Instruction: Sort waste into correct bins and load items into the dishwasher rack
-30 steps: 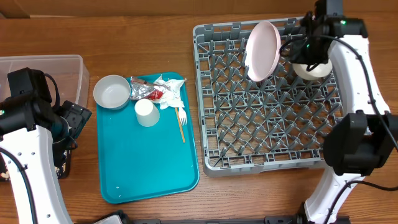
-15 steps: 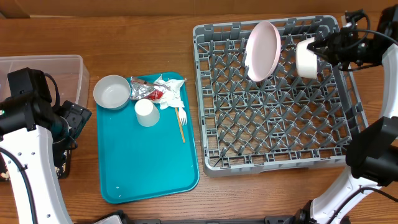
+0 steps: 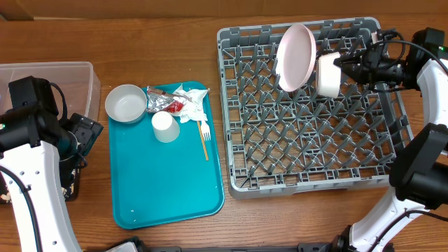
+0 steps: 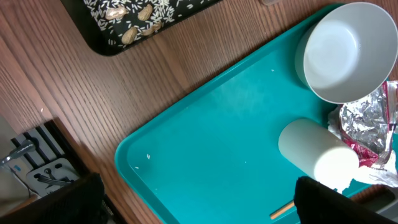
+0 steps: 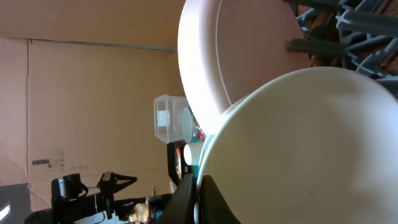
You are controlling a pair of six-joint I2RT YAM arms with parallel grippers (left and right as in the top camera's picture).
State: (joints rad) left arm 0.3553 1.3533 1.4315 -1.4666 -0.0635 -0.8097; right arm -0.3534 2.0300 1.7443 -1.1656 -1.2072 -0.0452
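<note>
Clamping right jaws on white bowl [image 3: 327,74], tipped on edge, just beside upright plate [image 3: 295,56] over dishwasher rack [image 3: 308,155]. Holding left jaws wide, well apart from rack.

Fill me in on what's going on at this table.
The right gripper holds a small white bowl on edge over the dishwasher rack, right beside the pink plate standing in the rack's back rows. The left gripper hangs open at the table's left, near the black tray of rice and nuts. On the teal tray, a second bowl, cup, fork, foil wrappers and napkin wait.
</note>
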